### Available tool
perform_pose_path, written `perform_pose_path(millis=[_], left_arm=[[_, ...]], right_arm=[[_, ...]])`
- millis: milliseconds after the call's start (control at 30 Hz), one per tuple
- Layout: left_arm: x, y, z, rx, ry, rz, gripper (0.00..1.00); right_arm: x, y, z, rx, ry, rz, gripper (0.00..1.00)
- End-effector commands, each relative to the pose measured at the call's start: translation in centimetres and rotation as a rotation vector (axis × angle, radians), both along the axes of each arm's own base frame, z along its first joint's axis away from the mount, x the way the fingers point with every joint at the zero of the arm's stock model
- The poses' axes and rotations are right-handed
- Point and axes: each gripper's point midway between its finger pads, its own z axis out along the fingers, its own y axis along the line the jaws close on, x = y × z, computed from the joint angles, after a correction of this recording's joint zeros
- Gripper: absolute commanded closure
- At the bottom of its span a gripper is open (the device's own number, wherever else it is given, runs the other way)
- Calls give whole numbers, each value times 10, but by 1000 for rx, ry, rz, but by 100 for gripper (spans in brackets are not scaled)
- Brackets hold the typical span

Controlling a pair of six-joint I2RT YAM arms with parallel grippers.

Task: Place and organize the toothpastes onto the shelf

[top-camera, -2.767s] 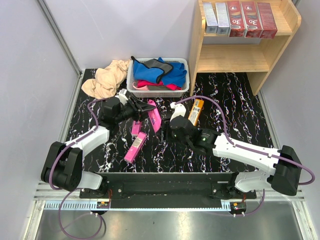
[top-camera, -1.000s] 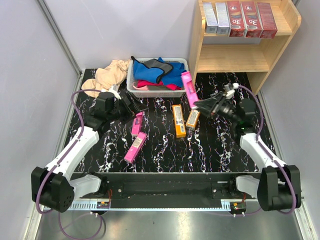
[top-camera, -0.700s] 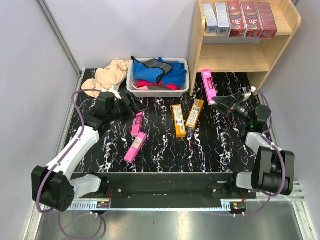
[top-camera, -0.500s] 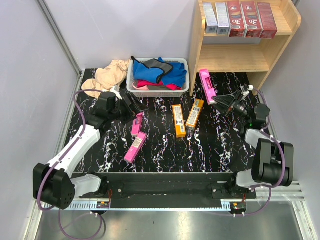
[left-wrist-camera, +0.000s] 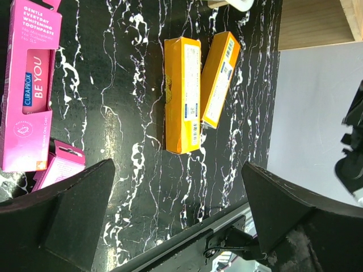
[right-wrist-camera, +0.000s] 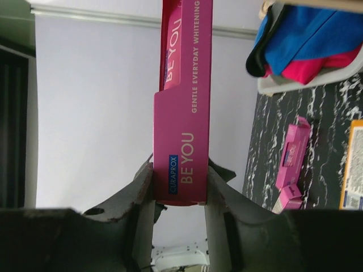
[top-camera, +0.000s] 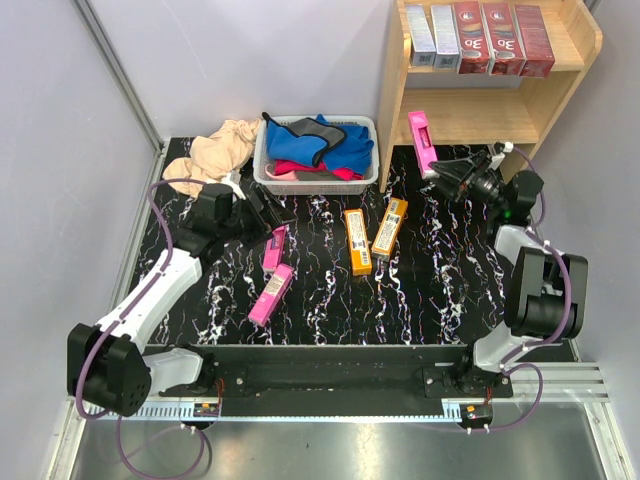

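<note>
Clamped in the closed jaws of the right gripper [top-camera: 440,174], one pink toothpaste box [top-camera: 421,135], swung within the past few seconds from mid-worktop [top-camera: 450,270] to the lower tier of the shelf [top-camera: 480,120], side panel [top-camera: 392,100] close; left gripper [left-wrist-camera: 176,167] gaping over pink boxes [top-camera: 271,293] and orange boxes [top-camera: 356,241] still waiting near the cloth basket [top-camera: 262,170].

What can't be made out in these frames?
- Top view: back of the shelf's lower tier, hidden under the upper tier.
- Top view: anything under the cloths in the basket.
- Right wrist: far end of the held pink box, cut by the top edge.
- Left wrist: second pink box, mostly behind a finger.
</note>
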Motion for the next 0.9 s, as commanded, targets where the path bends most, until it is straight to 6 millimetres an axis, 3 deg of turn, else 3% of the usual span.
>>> perform_pose_path(millis=[0,33,167,367,533,867], left_arm=[[11,-1,9,2,-65,-3,1],[12,-1,8,0,-62,-2,1],[12,-2,6,0,-59,-6,1],[13,-3,5,0,-58,-12,1],[12,-2,6,0,-58,-12,1],[10,-4,3,-9,-53,-18,1]], right_arm=[[38,-14,7,-83,-31,-93,78],[44,-16,-1,-84,27,-101,78],[72,-23,-5,-90,53,-118,78],[103,-8,-3,-42,73,-71,79],[120,8,-9,-40,109,-58,79],[154,21,-23,-43,171,-79,77]])
